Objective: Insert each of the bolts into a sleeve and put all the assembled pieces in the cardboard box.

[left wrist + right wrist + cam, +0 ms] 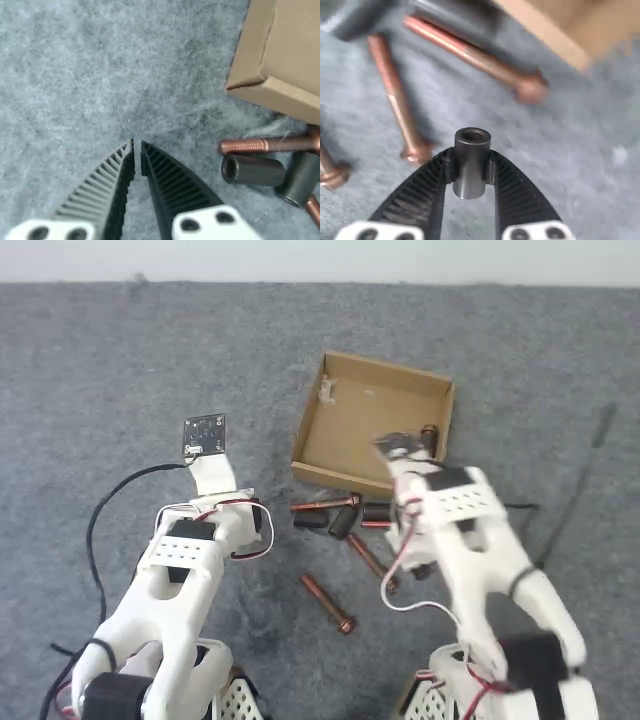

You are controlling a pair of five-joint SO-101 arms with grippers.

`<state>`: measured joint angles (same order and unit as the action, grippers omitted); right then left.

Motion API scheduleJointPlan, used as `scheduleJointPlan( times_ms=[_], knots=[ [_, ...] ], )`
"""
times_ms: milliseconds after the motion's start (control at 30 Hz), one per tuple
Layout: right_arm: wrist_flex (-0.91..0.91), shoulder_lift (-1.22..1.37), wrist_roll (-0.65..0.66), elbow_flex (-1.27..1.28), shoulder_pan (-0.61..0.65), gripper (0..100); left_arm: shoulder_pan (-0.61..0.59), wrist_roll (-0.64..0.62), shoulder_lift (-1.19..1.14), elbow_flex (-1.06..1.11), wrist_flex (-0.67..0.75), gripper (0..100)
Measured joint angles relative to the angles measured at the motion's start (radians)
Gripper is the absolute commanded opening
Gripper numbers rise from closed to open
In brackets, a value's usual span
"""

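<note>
My right gripper [471, 159] is shut on a dark sleeve [470, 175], held upright with its bore facing up, just above the carpet. Two copper bolts [475, 55] [395, 100] lie beyond it, near the cardboard box [560, 30]. My left gripper [137, 145] is shut and empty over bare carpet, left of a bolt [265, 145] and a sleeve [252, 171]. In the high view, the open box [360, 430] sits at centre. Bolts [325, 506] [368, 558] and sleeves [310, 520] [343, 523] cluster at its front wall, and one bolt [328, 605] lies apart, nearer the arms.
Grey carpet covers the whole table. A second sleeve [300, 182] lies next to the first by the box corner [250, 85]. A black cable [95, 540] loops at the left, beside the left arm [180, 570]. The right arm [470, 530] covers part of the pile.
</note>
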<state>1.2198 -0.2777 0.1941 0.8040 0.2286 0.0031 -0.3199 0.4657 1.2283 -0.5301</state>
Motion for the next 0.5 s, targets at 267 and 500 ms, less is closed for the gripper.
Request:
scheduleJointPlan(
  times_ms=[267, 500],
  knots=[
    [-0.055, -0.106, 0.048, 0.12, -0.183, 0.7, 0.0, 0.0, 0.0, 0.0, 0.0, 2],
    [-0.123, -0.112, 0.098, 0.166, -0.195, 0.7, 0.003, 0.069, 0.0, -0.028, -0.087, 2]
  ],
)
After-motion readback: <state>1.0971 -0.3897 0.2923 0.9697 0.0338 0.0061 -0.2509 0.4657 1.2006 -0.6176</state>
